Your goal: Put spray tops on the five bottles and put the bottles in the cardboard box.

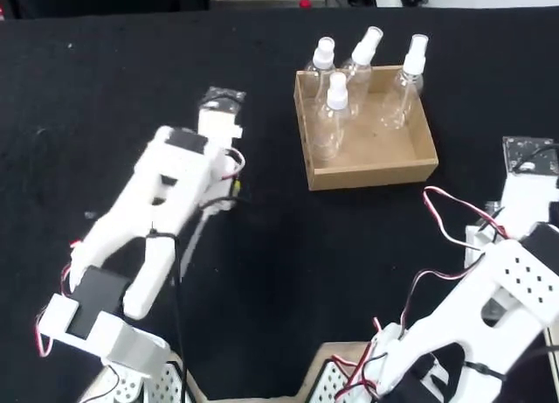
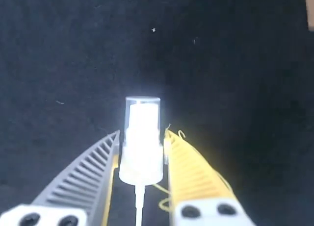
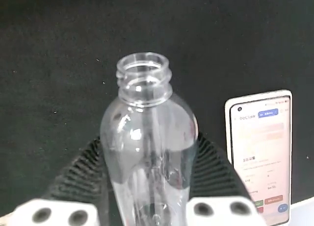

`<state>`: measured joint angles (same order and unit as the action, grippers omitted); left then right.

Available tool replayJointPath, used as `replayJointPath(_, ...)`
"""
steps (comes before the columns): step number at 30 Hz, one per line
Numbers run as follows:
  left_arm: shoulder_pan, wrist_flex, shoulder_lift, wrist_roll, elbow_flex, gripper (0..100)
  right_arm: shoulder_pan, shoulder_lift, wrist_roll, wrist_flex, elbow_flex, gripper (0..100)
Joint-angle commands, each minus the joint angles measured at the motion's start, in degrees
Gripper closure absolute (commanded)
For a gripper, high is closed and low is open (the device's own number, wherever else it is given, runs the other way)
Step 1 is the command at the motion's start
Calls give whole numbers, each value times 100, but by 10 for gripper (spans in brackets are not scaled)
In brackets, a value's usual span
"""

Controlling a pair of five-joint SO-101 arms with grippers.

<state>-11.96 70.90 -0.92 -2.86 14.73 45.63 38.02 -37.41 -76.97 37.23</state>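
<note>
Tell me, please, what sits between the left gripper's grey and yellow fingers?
A white plastic spray top, clear-capped, in the left wrist view.

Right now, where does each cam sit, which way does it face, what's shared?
High view: fixed above the table, looking down at the cardboard box holding four capped bottles; both arms show.
Left wrist view: on the left wrist, facing along the left gripper, shut on a spray top.
Right wrist view: on the right wrist, facing along the right gripper, shut on an uncapped bottle; phone beyond.
Shared: black table, all three.
</note>
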Motion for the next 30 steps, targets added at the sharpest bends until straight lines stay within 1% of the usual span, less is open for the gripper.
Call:
replayJointPath(1, 444, 756, -316, -615, -1130, 927, -264, 251, 211, 18, -40, 931)
replayJointPath(3, 708, 1046, -774, -765, -1692, 921, -457, 251, 325, -44, -66, 931)
replayJointPath(4, 848, 1160, -1029, -879, -1903, 903, -607, 286, 369, -70, -66, 931)
replayJointPath(6, 1130, 1336, -1626, -1064, -2229, 843, -923, 470, 527, -123, -22, 931)
replayJointPath(9, 1525, 1354, -2479, -1090, -2527, 766, -1574, 945, 835, -264, -22, 931)
replayJointPath(12, 1789, 1257, -3024, -1125, -2756, 762, -2514, 1499, 1178, -316, -4, 931)
replayJointPath(16, 2070, 1301, -2980, -1134, -2826, 762, -4035, 1842, 1345, -246, 400, 931)
replayJointPath(19, 2035, 1547, -2752, -1398, -2800, 760, -4976, 1789, 1442, 185, 1015, 931)
replayJointPath(20, 2009, 1635, -2690, -1459, -2791, 760, -5196, 1780, 1609, 431, 1244, 931)
replayJointPath(24, 1903, 1732, -2611, -1758, -2791, 761, -5776, 1868, 2233, 1310, 2035, 931)
replayJointPath(27, 1851, 1758, -2646, -2224, -2782, 762, -5996, 2044, 2391, 1626, 2440, 931)
replayJointPath(30, 1824, 1741, -2681, -2365, -2835, 762, -6031, 2343, 2479, 1837, 2800, 931)
